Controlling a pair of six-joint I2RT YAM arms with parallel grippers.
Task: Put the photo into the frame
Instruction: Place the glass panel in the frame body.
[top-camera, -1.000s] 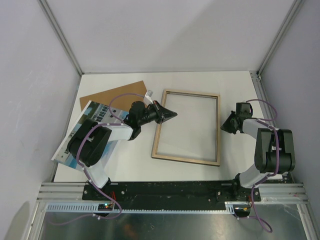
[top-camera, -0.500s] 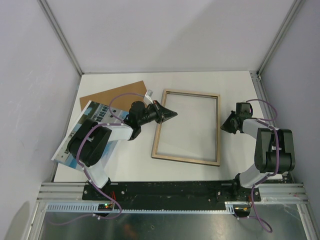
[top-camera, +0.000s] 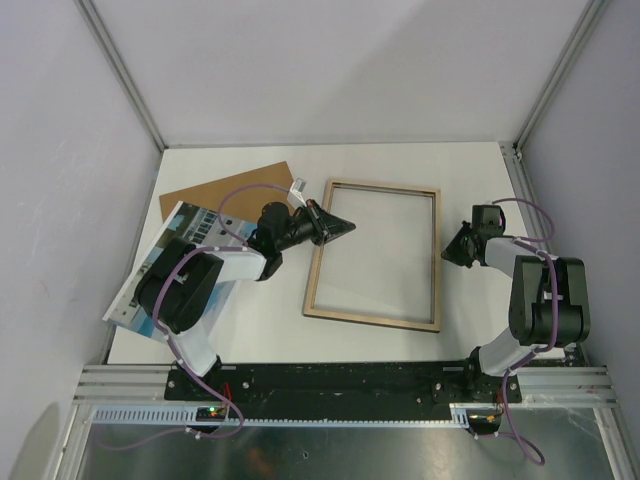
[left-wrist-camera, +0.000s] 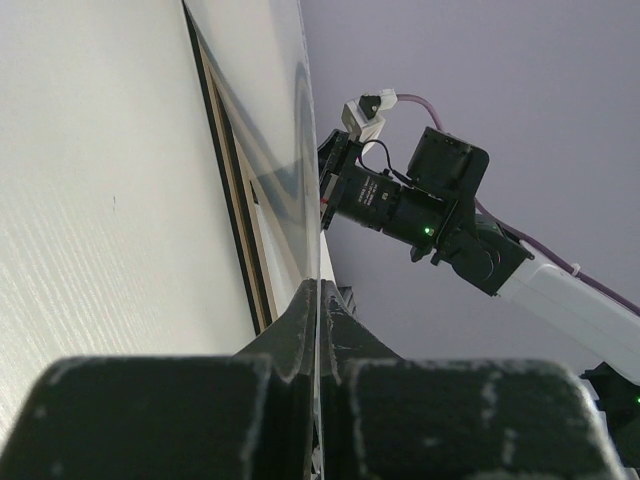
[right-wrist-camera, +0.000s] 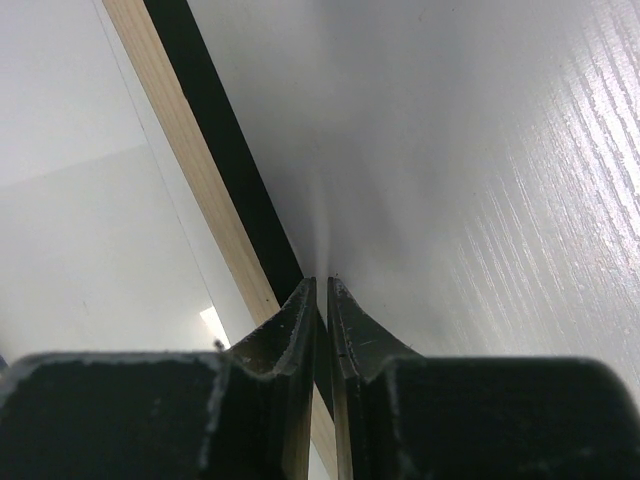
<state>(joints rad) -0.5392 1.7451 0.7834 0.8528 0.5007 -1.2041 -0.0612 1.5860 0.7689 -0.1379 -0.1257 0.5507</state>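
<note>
Nothing has moved: left tool (top-camera: 348, 227) and right tool (top-camera: 448, 251) stay pressed together at the frame's (top-camera: 372, 318) sides, so the photo (top-camera: 190, 228) waits untouched on the table (top-camera: 262, 332).

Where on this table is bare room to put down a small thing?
Free: the far strip between frame and back wall; the near strip between frame and base rail. Crowded: left side, with photo, brown board and left arm.

The white table (top-camera: 400, 160) carries frame (top-camera: 372, 320), photo (top-camera: 128, 300) and brown backing board (top-camera: 220, 190).
</note>
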